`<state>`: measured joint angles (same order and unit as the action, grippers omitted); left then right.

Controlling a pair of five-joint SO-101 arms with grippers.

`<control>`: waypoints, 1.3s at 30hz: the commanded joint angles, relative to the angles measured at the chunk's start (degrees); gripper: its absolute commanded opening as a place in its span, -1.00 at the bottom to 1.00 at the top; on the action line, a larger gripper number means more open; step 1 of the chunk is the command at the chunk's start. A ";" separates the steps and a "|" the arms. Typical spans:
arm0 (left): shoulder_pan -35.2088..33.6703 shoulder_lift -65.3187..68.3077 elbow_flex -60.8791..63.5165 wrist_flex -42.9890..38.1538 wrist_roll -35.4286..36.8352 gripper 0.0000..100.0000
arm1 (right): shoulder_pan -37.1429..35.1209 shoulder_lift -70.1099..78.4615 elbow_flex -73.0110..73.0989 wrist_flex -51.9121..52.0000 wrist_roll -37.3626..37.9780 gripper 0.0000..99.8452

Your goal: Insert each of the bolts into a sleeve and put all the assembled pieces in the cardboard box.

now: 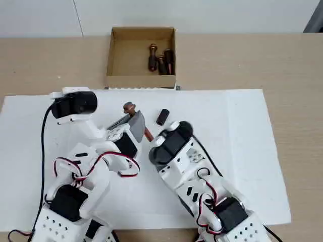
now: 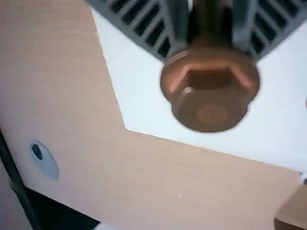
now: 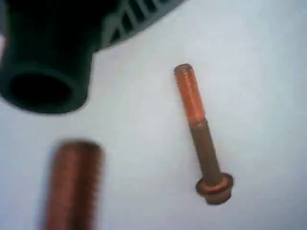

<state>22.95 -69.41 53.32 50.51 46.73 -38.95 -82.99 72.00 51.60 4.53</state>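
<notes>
My left gripper [image 1: 134,121] is shut on a copper bolt [image 1: 129,107]. The hex head [image 2: 209,91] sticks out past the grey ribbed fingertips, and the threaded end [image 1: 148,135] points back toward the right arm. My right gripper [image 1: 165,123] is shut on a black sleeve [image 1: 162,117], held just to the right of that bolt. The sleeve's open bore [image 3: 41,88] is close to the blurred threaded tip [image 3: 72,187]; the two are apart. A second copper bolt [image 3: 201,139] lies loose on the white sheet below.
The cardboard box [image 1: 143,81] stands behind the white sheet [image 1: 242,131], with several assembled brown pieces [image 1: 161,59] in its right half. Bare wooden table [image 1: 282,60] surrounds the sheet. Both arm bases and their cables take up the near edge.
</notes>
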 commanded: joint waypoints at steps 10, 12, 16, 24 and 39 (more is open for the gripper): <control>1.14 -1.32 1.01 -1.85 0.97 -0.99 | -1.27 -0.57 -1.93 -3.12 1.58 -0.99; 1.14 -1.32 2.51 -2.46 0.97 -0.99 | -1.27 -0.57 -2.73 -3.03 1.58 -0.99; 1.32 -1.32 5.23 -4.40 1.05 -0.99 | -1.27 -0.48 -3.25 -2.86 1.67 -0.99; 5.36 -1.32 6.73 -5.01 1.14 -0.99 | -1.27 -0.40 -3.34 -3.12 1.67 -0.99; 12.57 -1.32 9.89 3.78 -8.70 -0.99 | -1.01 -0.57 -3.43 -3.12 1.67 -0.99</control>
<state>33.58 -70.55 63.34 52.00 40.66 -40.00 -82.90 72.09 49.93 5.76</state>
